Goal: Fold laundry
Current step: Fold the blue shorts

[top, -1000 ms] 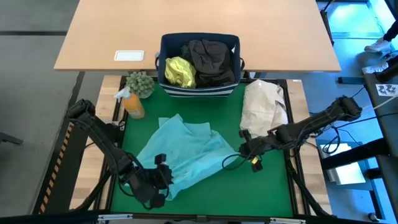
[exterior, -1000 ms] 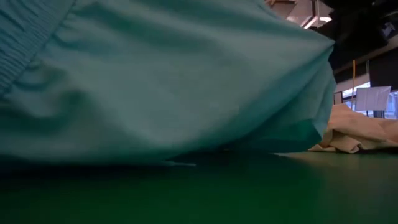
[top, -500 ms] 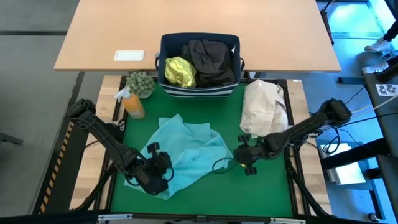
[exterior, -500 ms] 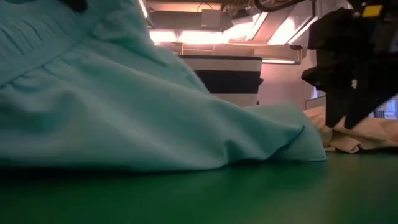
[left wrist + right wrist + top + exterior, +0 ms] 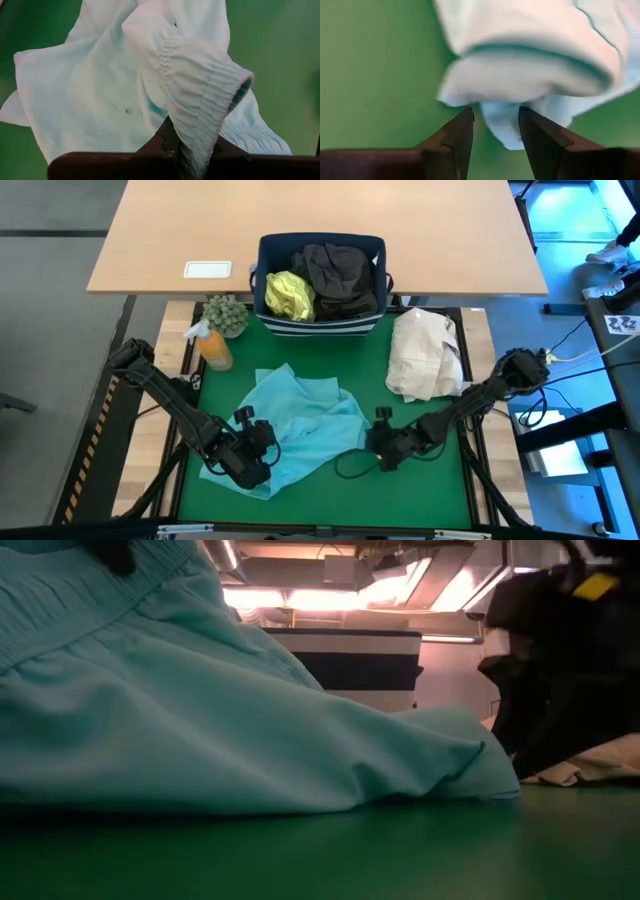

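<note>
The crumpled turquoise cloth garment lies at the green desk centre. The left gripper, at its 7 o'clock edge, pinches a gathered elastic cuff. The right gripper, at 3 o'clock, stands spread around the hem.

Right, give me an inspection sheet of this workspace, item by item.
Surface: green mat, bare at the near edge.
Job's things: turquoise garment spread on the mat; yellow-green shirt and dark garments in the navy bin.
Clutter: cream cloth bundle, spray bottle, small plant.
Grippers: left pincer shut on the garment's ribbed cuff; right pincer open at the garment's edge.
Cables: loop by the right pincer.
Surroundings: wooden table behind, white card on it.
</note>
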Tool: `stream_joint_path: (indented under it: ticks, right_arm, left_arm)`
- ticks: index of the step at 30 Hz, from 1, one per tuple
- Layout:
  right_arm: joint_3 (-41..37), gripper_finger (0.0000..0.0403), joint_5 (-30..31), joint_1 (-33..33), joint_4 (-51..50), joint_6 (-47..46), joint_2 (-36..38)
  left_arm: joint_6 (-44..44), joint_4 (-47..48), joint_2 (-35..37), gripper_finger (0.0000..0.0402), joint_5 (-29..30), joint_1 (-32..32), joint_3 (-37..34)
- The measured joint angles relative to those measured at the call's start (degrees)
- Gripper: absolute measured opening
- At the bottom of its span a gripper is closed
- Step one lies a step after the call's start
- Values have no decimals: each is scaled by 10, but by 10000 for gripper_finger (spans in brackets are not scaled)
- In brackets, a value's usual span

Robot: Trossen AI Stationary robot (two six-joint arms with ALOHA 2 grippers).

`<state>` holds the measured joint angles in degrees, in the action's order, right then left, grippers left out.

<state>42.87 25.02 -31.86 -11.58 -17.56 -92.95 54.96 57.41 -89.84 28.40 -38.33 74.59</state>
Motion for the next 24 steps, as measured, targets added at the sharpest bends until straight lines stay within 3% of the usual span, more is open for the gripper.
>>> stream_joint_path:
  ticks: [11,14,17,24]
  right_arm:
    - [2,152,-17,27,57,-19,-49]
    - [3,105,-40,43,51,-32,-57]
    - [3,23,-50,45,51,-12,-51]
    - [26,5,-5,40,-62,-5,23]
  left_arm:
    - [0,-1,0,8,0,0,0]
    - [0,-4,0,9,0,0,0]
    - [0,-4,0,9,-8,-3,0]
    - [21,-5,0,9,-6,-18,0]
